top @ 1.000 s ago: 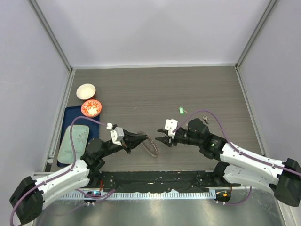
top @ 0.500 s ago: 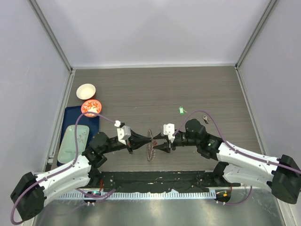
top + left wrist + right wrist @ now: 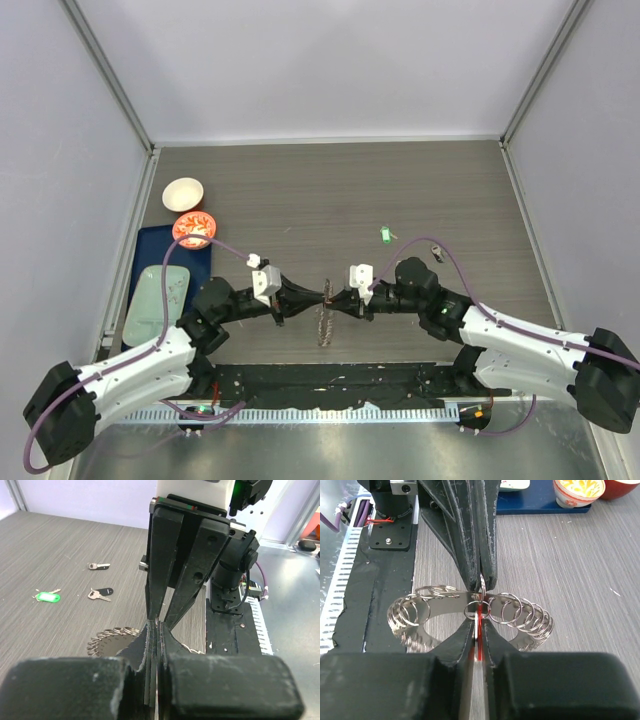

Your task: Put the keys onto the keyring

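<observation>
My left hand (image 3: 482, 582) clamps the keyring (image 3: 445, 609), which stands on edge, its long axis running near-to-far across the desk (image 3: 300, 190). My right hand (image 3: 478, 632) pinches a red key (image 3: 478, 617), mostly hidden.

Pretty clearly a robotics lab test cell, not a home. Blank grey walls (image 3: 320, 60) sit in aluminium posts (image 3: 110, 75), boxing in a wood-look table (image 3: 300, 190). A left arm (image 3: 130, 375) and right arm (image 3: 520, 340) sit at its edge by a steel plate (image 3: 330, 455), with purple cables (image 3: 455, 250) looping off them.
</observation>
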